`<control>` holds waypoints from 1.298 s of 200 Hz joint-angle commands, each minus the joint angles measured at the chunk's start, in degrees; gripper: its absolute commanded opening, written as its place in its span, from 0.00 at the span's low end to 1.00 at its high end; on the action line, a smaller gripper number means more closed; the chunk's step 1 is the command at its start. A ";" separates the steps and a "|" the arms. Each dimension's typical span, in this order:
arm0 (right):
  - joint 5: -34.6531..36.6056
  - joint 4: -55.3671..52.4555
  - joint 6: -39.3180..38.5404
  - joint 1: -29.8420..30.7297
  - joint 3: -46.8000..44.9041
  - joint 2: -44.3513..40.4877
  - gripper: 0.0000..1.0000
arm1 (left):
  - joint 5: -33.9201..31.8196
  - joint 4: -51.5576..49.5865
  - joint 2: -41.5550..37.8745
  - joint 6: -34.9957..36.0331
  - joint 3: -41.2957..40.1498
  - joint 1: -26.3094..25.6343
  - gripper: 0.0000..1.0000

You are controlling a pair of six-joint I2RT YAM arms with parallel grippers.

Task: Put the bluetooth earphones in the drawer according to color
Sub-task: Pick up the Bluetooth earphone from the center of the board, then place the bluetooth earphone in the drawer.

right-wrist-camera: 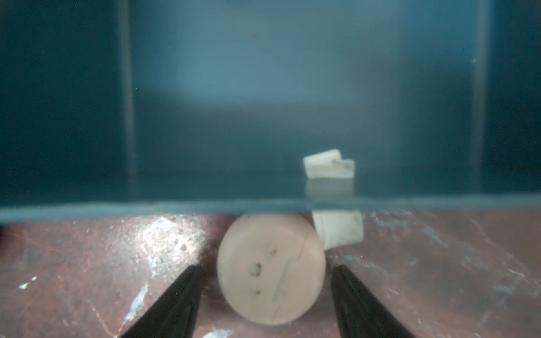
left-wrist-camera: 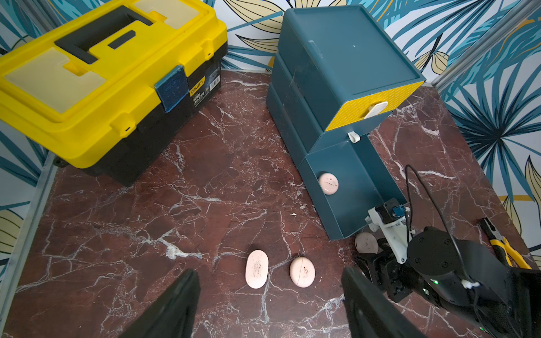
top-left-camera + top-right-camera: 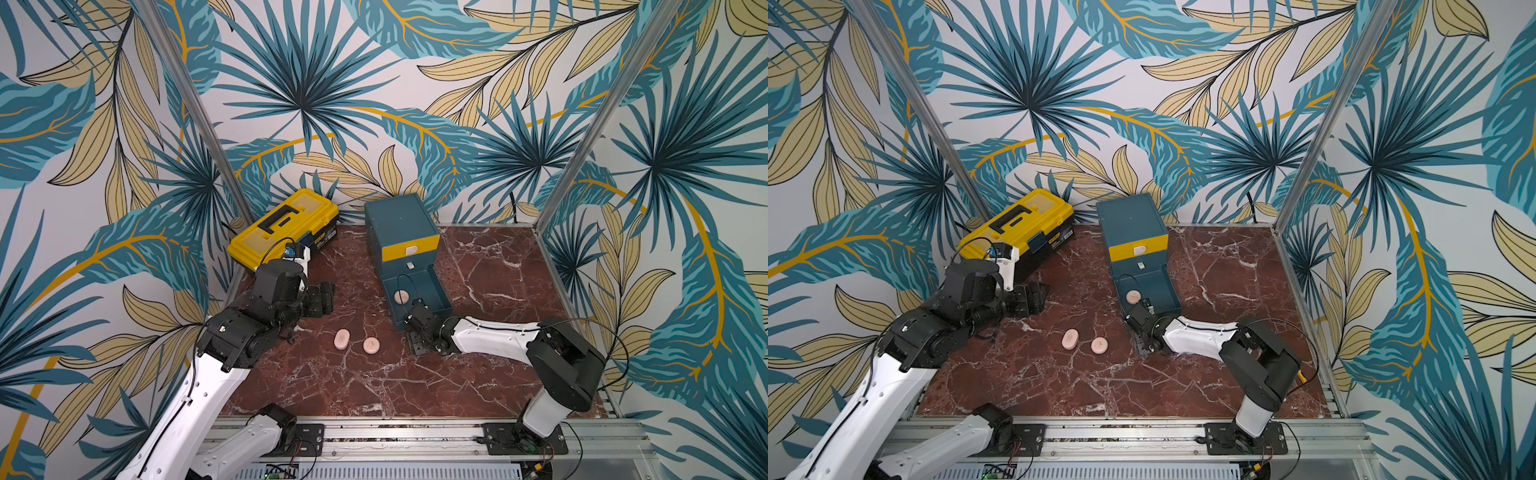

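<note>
The teal drawer chest (image 3: 401,226) stands at the back, its bottom drawer (image 3: 436,297) pulled out with one pink earphone case (image 3: 402,296) inside. Two more pink cases (image 3: 341,340) (image 3: 370,345) lie on the marble in front. A fourth pink case (image 1: 270,269) lies against the open drawer's front wall, beside its white tab (image 1: 336,231). My right gripper (image 1: 265,267) is open around that case, a gap showing on each side. My left gripper (image 2: 269,304) hangs open above the two loose cases (image 2: 257,272) (image 2: 302,271), holding nothing.
A yellow toolbox (image 3: 286,224) with a black handle sits at the back left, close to my left arm. Yellow-handled pliers (image 2: 509,251) lie on the marble behind my right arm. Patterned walls and metal posts close in the table on three sides.
</note>
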 commanded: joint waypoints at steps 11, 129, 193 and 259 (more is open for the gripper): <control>-0.93 0.75 -0.82 -0.42 1.11 1.40 0.73 | -0.60 -0.02 -0.04 0.31 -0.61 0.30 0.81; -1.57 -0.17 0.00 -1.30 0.33 -0.81 0.52 | -0.51 0.03 -0.01 0.56 -0.73 0.38 0.81; -8.73 -6.09 1.35 -0.95 -3.12 -17.12 0.48 | -0.26 0.55 0.17 0.36 -1.18 0.38 0.81; -1.07 -11.33 -1.29 -4.23 6.01 -21.92 0.48 | 0.76 1.79 0.35 -0.39 -1.68 0.43 0.81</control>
